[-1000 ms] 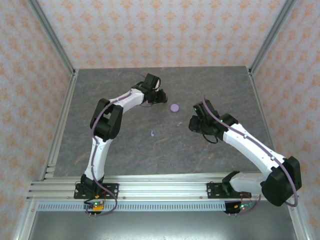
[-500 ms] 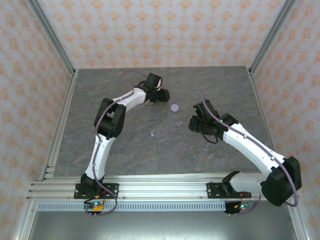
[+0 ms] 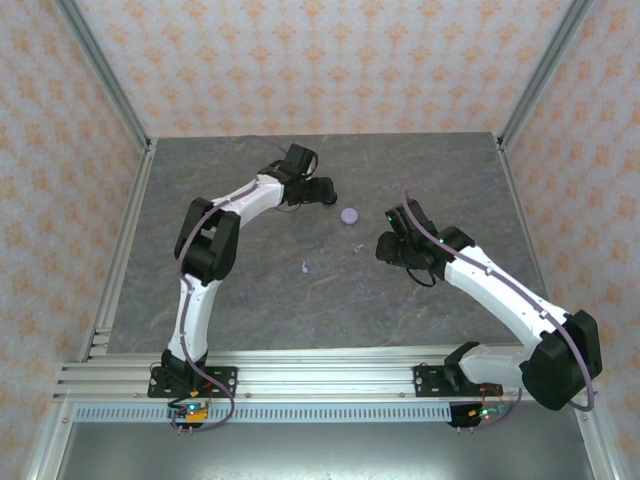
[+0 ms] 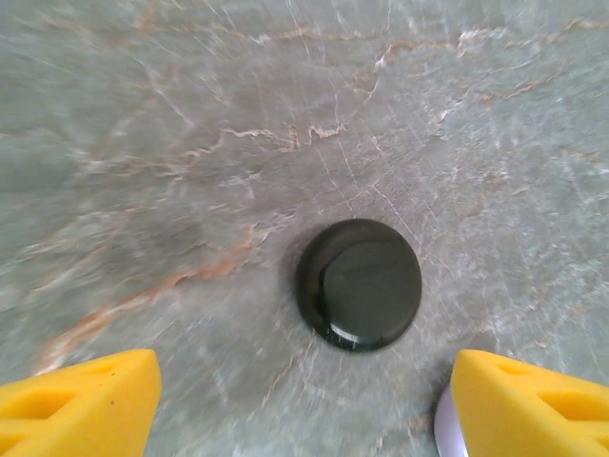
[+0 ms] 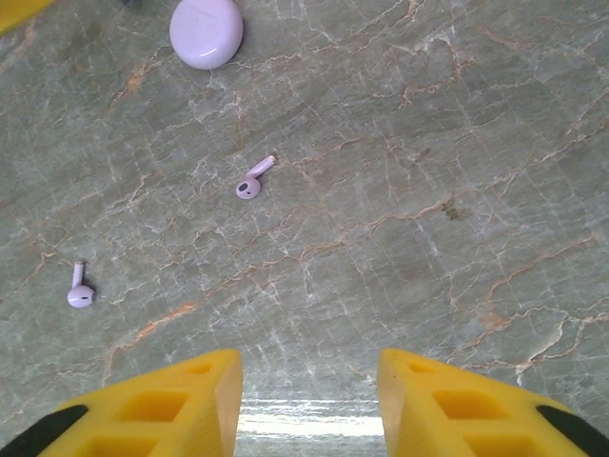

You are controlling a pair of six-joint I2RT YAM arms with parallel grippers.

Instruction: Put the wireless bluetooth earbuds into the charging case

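Two pale lilac earbuds lie apart on the grey marble table: one (image 5: 253, 179) (image 3: 358, 247) nearer the case, the other (image 5: 80, 290) (image 3: 305, 267) further left. The round lilac charging case (image 5: 206, 30) (image 3: 349, 214) sits shut beyond them. My right gripper (image 5: 309, 381) (image 3: 387, 248) hovers open to the right of the earbuds, with nothing between its yellow fingers. My left gripper (image 4: 304, 381) (image 3: 325, 190) stands open over a black round puck (image 4: 360, 284), which lies flat on the table just ahead of its fingers, untouched.
A lilac edge (image 4: 443, 433) shows beside my left gripper's right finger. Patterned walls and metal posts (image 3: 120, 110) fence the table (image 3: 250, 300) on three sides. The arm bases stand on the rail (image 3: 320, 380) at the near edge.
My left gripper has stayed open over the black puck. My right gripper's fingers have spread somewhat. The earbuds and the lilac case have not moved.
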